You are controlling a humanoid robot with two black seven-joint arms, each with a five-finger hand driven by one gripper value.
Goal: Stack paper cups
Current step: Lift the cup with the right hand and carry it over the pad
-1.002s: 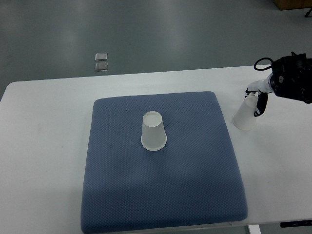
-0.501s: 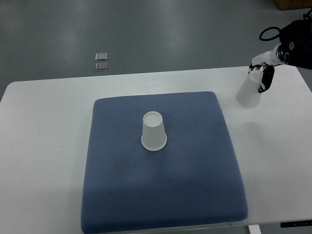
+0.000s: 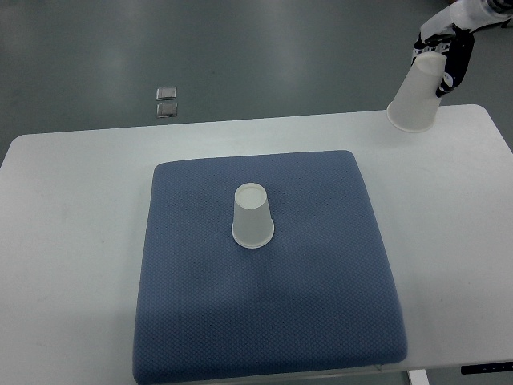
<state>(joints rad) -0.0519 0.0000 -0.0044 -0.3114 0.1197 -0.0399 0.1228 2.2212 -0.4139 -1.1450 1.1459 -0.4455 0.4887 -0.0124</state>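
right hand: the black and white robot hand [image 3: 443, 50] shows at the top right corner, its arm coming in from the right edge; its fingers [image 3: 460, 60] are wrapped around the closed end of a translucent white paper cup [image 3: 416, 95], gripping it.
held cup: it is upside down and tilted, the closed end up in the hand and the open rim pointing down and to the left; the rim shows over the far right edge of the counter, and it hangs well clear of the counter.
second cup: another translucent white paper cup [image 3: 252, 215] stands upside down, mouth down, close to the middle of the pad, slightly toward the far side, upright and touched by nothing.
spacing: the two cups are well apart, the held one up at the far right, the standing one near the pad's centre.
pad: a dark blue textured square cushion pad [image 3: 200, 321] lies flat on the counter and covers most of its middle.
counter: a white rectangular counter [image 3: 72, 241] carries the pad, with bare strips on both sides.
floor: a grey-green smooth floor [image 3: 280, 48] lies beyond the counter, with two small clear square pieces [image 3: 167, 101] lying on it, one just behind the other.
left hand: out of view.
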